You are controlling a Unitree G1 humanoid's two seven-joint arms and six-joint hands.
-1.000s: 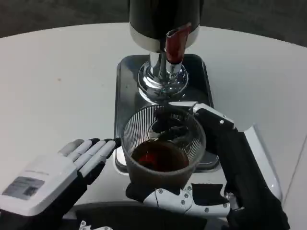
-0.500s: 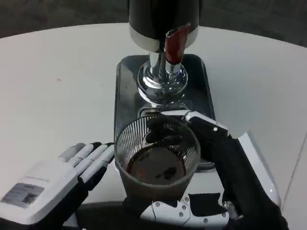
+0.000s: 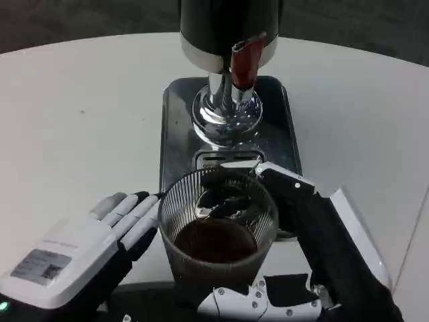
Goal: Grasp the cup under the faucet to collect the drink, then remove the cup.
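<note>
On the round white table (image 3: 80, 121) against a dark floor, we see our right hand (image 3: 301, 268) grasping the ribbed glass cup (image 3: 218, 231) of dark drink before the steel drip tray (image 3: 175, 134), our left hand (image 3: 87, 248) released beside it, the dispenser's (image 3: 228, 33) top cut off.

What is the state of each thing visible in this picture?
cup: partly filled with dark drink, held upright.
right hand: grips the cup.
left hand: fingers extended beside the cup, holding nothing.
dispenser: upright on the metal tray.
</note>
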